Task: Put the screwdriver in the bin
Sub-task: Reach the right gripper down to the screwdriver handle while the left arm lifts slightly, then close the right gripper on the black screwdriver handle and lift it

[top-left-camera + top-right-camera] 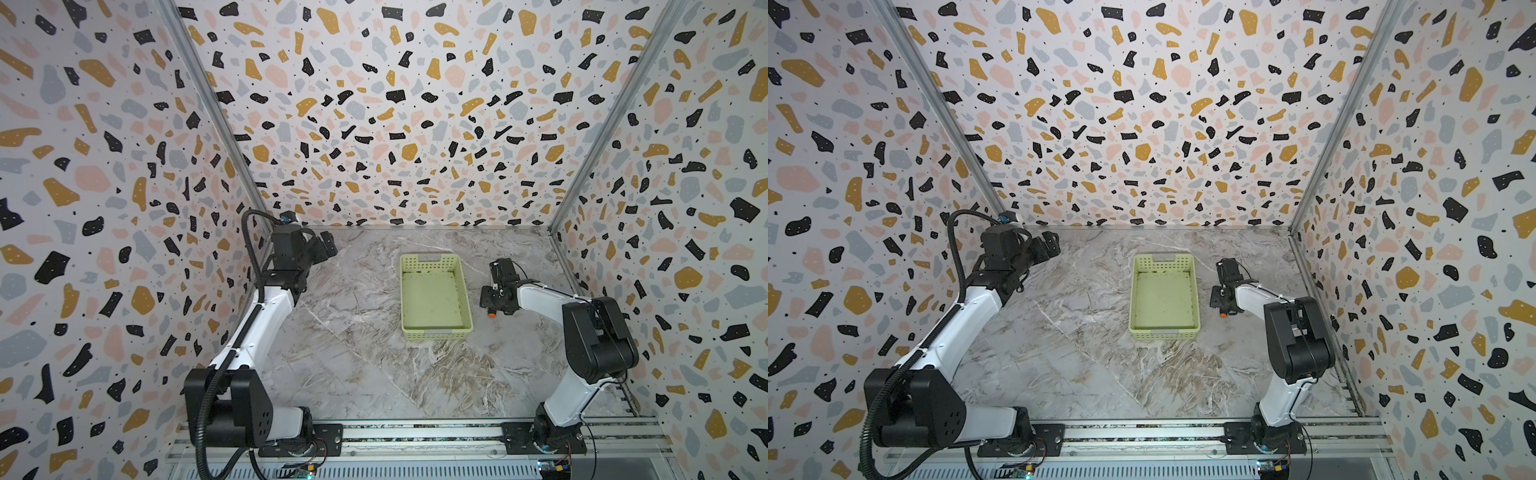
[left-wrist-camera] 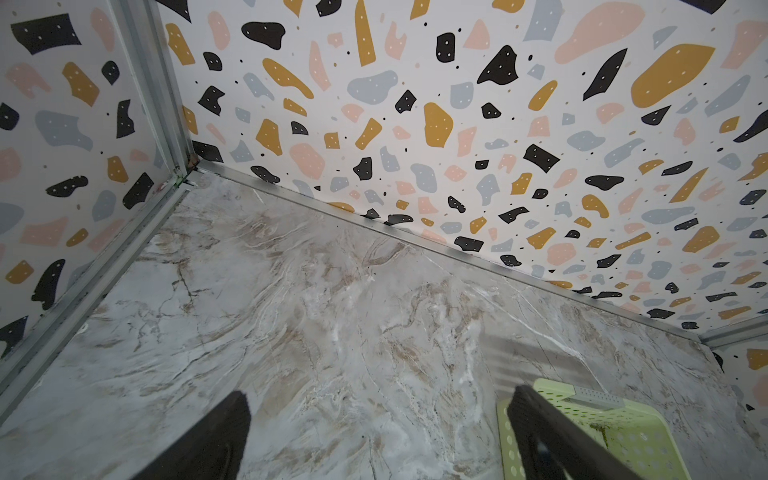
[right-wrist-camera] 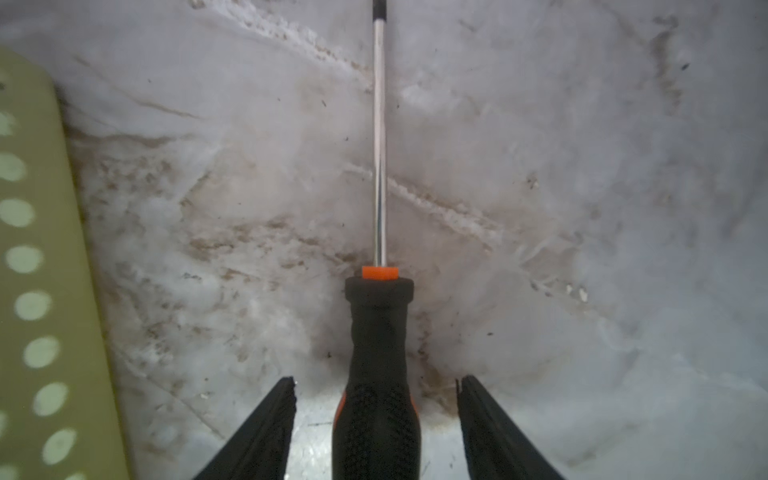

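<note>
Between the right pincer's (image 3: 376,419) parted jaws, neither yet touching, lies the screwdriver (image 3: 377,365) on the table (image 1: 374,353), just beside the bin (image 1: 434,297). Light and stiff, its textured black handle offers the surest hold; the shaft looks slippery.

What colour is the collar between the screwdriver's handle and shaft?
Orange, seen best on the screwdriver in the right wrist view.
</note>
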